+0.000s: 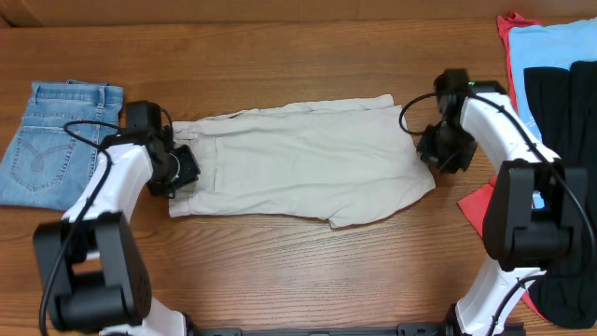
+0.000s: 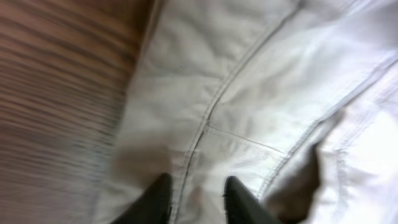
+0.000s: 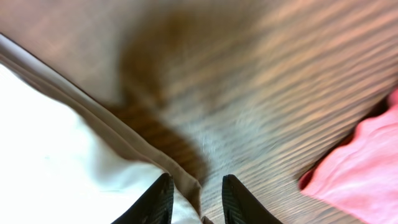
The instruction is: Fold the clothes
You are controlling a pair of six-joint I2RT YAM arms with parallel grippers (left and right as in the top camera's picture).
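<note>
Left arm: base at lower left of the overhead frame, white links rising to mid-left. Left tool (image 1: 182,170) sits low over the waistband end of the khaki shorts (image 1: 298,159).
Left wrist view: two dark fingertips (image 2: 157,200) at the bottom edge, a narrow gap apart, with a stitched seam running between them. Cannot tell whether cloth is pinched or only pressed.

Right arm: base at lower right, links rising to upper right, wrist bent inward. Right tool (image 1: 437,149) is at the right-hand edge of the shorts.
Right wrist view: fingertips (image 3: 239,202) a narrow gap apart, and the hem's edge runs down into that gap. Grip cannot be confirmed.

Visibility: both wrist views are blurred, with the fingers cut off by the lower frame edge. In the overhead view each tool's jaws are hidden under its own wrist housing.

Shorts lie flat and lengthwise across the centre of the wooden worktop (image 1: 280,56), waistband to the left.

Surroundings:
- Denim-blue garment (image 1: 56,140) at mid-left, just beside the left arm.
- On the right, a pile partly hidden by the right arm: red garment (image 1: 480,205), light-blue garment (image 1: 550,42) and black garment (image 1: 564,140).
</note>
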